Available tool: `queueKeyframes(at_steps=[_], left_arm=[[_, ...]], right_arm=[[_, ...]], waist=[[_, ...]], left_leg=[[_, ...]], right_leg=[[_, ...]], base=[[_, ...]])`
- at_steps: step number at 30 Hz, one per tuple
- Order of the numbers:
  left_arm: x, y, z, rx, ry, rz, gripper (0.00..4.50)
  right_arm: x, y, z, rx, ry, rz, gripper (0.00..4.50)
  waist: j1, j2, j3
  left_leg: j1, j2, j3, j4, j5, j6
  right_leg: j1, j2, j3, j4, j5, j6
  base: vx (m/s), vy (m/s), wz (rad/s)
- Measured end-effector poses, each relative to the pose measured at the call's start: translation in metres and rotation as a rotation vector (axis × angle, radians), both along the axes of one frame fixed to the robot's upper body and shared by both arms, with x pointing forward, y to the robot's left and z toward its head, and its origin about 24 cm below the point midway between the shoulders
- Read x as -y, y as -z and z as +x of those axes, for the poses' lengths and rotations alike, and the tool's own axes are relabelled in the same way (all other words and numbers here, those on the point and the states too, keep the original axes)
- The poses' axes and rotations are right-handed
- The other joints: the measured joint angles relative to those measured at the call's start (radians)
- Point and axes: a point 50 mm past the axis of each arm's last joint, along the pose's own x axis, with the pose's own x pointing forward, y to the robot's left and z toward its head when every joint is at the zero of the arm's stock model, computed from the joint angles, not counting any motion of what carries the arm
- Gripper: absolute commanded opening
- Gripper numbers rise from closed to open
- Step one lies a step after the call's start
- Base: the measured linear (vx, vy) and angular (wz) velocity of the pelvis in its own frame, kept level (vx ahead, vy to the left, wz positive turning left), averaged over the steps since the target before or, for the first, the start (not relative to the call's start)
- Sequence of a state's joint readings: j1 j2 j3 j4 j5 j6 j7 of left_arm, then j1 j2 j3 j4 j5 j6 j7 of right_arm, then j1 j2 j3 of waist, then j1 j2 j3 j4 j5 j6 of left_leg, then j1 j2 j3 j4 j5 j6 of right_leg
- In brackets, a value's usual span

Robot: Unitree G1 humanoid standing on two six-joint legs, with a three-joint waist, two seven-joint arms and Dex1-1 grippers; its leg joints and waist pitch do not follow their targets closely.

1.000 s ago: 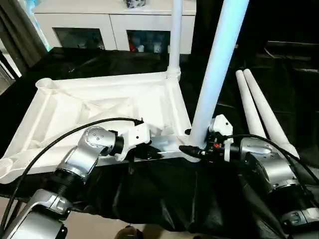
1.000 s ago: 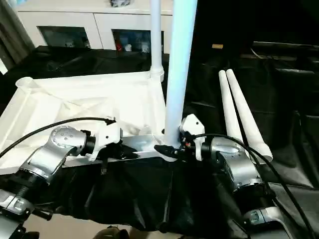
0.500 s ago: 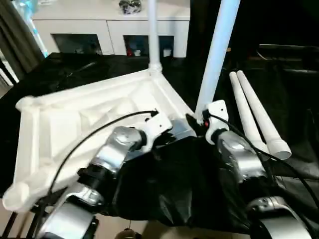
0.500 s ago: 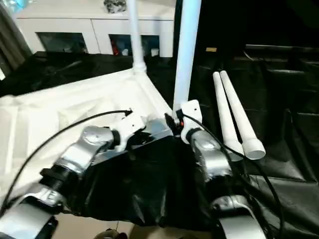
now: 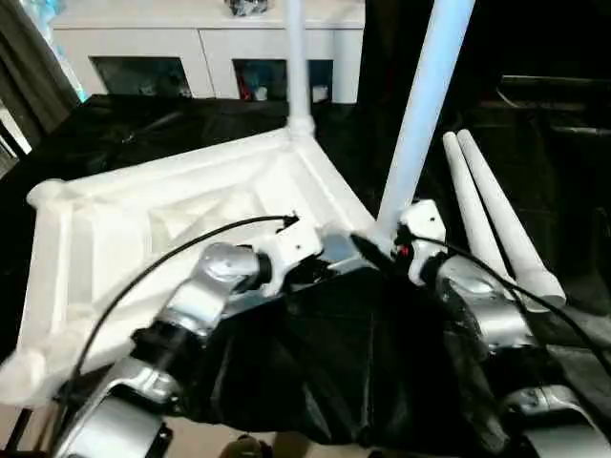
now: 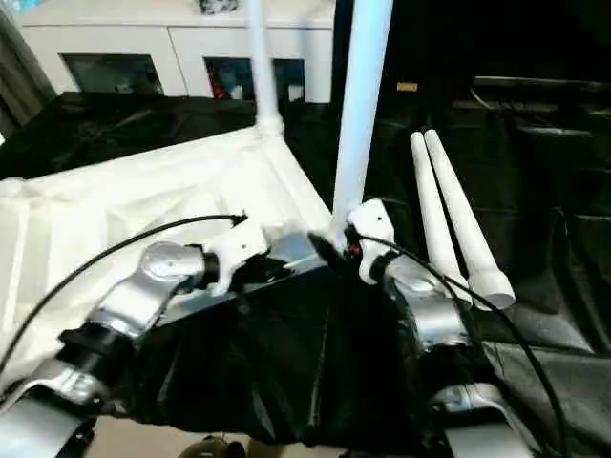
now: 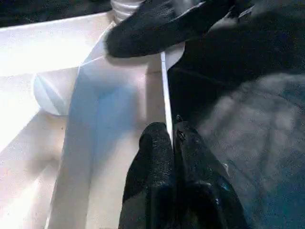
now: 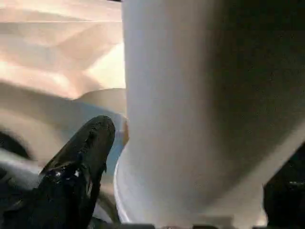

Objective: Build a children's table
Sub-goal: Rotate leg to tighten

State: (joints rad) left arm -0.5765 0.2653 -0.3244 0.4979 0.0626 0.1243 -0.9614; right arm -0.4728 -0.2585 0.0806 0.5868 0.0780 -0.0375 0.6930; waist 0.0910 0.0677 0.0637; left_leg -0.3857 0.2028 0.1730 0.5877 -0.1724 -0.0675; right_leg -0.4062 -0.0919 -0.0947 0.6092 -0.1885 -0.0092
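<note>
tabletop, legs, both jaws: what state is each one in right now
tabletop: upside down, ribbed side up, on black cloth.
near standing leg: upright in the near corner socket.
far standing leg: upright in the far corner socket.
two loose legs: lying side by side on the cloth, not fitted.
left gripper: jaws shut at the tabletop's edge.
right gripper: jaws spread around the near leg's base.

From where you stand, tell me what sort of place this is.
Probably a home-style room used as an assembly space: a white cabinet with glass doors, curtains, and a black-draped work surface holding the upturned tabletop.
</note>
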Motion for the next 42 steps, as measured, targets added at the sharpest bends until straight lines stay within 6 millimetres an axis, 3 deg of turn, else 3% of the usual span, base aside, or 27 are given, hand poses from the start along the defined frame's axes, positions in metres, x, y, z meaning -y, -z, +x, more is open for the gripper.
queueKeyframes(at_steps=[7,9,22,27,35,39,42], left_arm=[[-0.025,-0.001,-0.007,-0.049,0.116,0.024,0.0],[-0.03,-0.001,-0.009,-0.056,0.144,0.033,0.0],[-0.041,-0.002,-0.012,-0.078,0.217,0.052,0.0],[-0.033,-0.001,-0.006,-0.05,0.149,0.05,0.0],[0.006,0.003,0.009,-0.022,-0.089,0.003,0.0],[0.019,0.004,0.01,-0.007,-0.145,-0.001,0.0],[0.025,0.005,0.01,0.002,-0.16,-0.009,0.0]], right_arm=[[0.006,-0.003,-0.02,-0.065,-0.284,-0.04,3.79],[0.006,-0.005,-0.023,-0.087,-0.342,-0.041,3.56],[0.003,-0.005,-0.032,-0.136,-0.441,-0.049,2.82],[-0.001,-0.001,-0.025,-0.132,-0.272,0.009,2.77],[-0.016,0.005,0.005,-0.08,0.259,0.065,2.77],[-0.022,0.005,0.012,-0.051,0.406,0.057,2.77],[-0.022,0.005,0.015,-0.034,0.441,0.07,3.46]], waist=[[0.0,0.0,0.001],[0.0,0.0,0.001],[0.004,-0.001,0.001],[0.0,-0.001,0.001],[-0.004,-0.001,0.0],[-0.003,0.0,0.0],[-0.002,0.001,0.0]], left_leg=[[0.0,0.0,0.0,0.001,-0.002,-0.002],[0.001,0.001,0.0,0.001,-0.002,-0.003],[0.0,0.001,0.0,0.001,-0.002,-0.002],[0.002,0.001,0.0,0.002,-0.002,-0.003],[0.007,0.0,0.0,0.001,-0.002,-0.004],[0.01,-0.001,0.0,-0.001,-0.002,-0.004],[0.01,-0.001,0.0,-0.002,-0.002,-0.004]], right_leg=[[0.0,0.0,0.0,0.001,0.0,0.0],[0.0,0.0,0.0,0.001,0.0,0.0],[0.0,0.0,0.0,0.001,0.0,0.0],[0.001,0.0,0.001,0.002,0.0,-0.001],[0.005,0.0,0.001,0.002,0.0,0.001],[0.008,0.0,0.002,0.001,-0.001,0.003],[0.008,0.0,0.002,0.001,-0.001,0.002]], base=[[0.0,0.0,0.0],[0.0,0.0,0.0],[0.0,0.0,0.0],[0.0,0.0,0.0],[0.0,0.0,0.0],[0.0,0.0,0.0],[0.0,0.0,0.0]])
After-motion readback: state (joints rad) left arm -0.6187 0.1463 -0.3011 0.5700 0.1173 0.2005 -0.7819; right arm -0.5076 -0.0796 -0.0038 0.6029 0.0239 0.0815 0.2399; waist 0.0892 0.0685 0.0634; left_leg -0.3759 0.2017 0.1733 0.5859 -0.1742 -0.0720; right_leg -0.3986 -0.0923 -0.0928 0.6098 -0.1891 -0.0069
